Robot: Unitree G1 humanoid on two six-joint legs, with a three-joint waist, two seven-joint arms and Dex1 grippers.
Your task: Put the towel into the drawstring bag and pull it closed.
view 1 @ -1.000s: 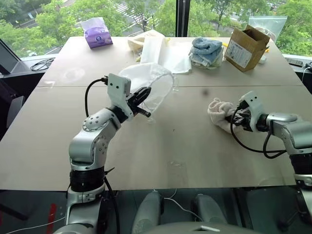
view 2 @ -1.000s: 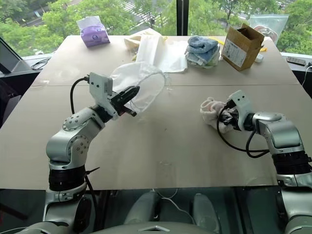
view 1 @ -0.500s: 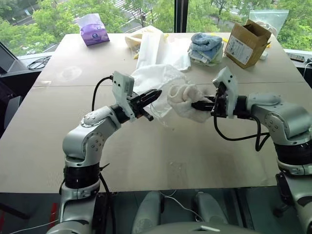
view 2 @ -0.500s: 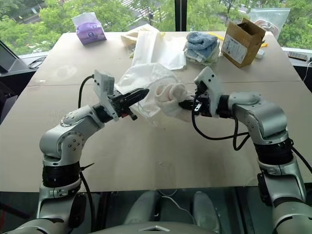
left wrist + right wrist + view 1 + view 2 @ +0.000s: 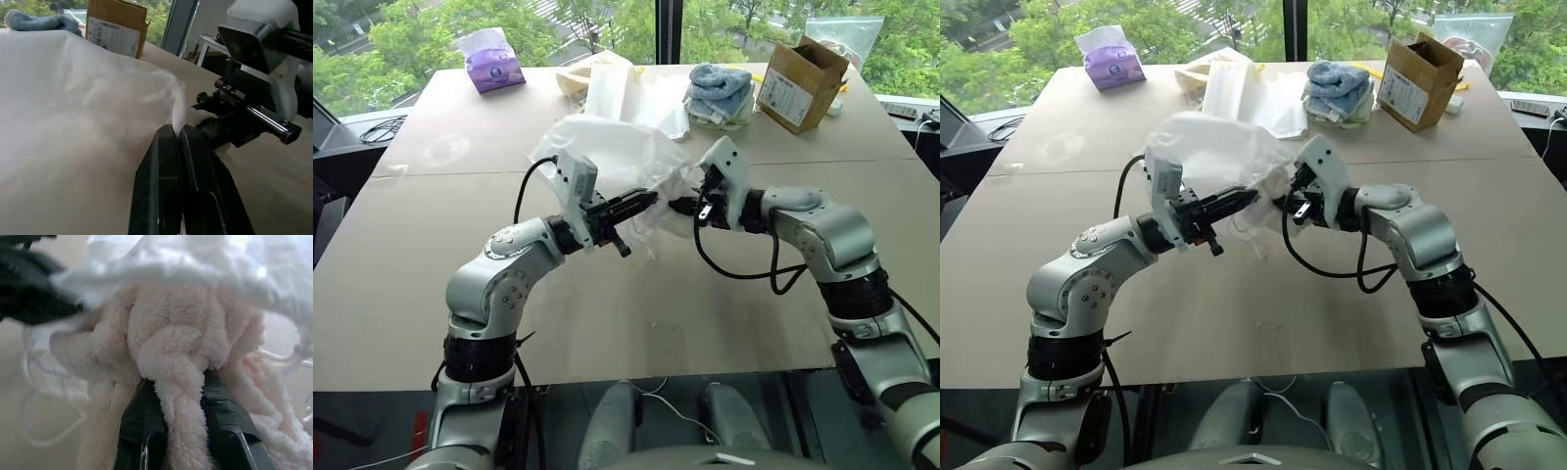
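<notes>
The drawstring bag (image 5: 612, 157) is held up over the middle of the table (image 5: 724, 313) by the left gripper (image 5: 641, 203), whose two black fingers are pressed tight together on the bag's edge. In the left wrist view that edge of the bag (image 5: 178, 105) is seen squeezed between the fingers (image 5: 161, 161), and the other gripper (image 5: 230, 105) is seen just beside it; this pinch is hard to see from the head views. The bag is thin, white and crinkly, puffed up like a cloud, with thin cords (image 5: 1253, 240) hanging below it. The right gripper (image 5: 683, 206) is pushed against the bag from the right. In the right wrist view the towel (image 5: 186, 342) is seen held between narrow fingers (image 5: 142, 431). It looks soft, fluffy and cream-white, all bunched up, with the see-through bag cloth over its far part, so it seems to be partly inside the bag's mouth. At the far side of the table a purple pack (image 5: 491, 61), a blue pile of cloths (image 5: 720, 93) and a brown box (image 5: 800, 80) are seen.
</notes>
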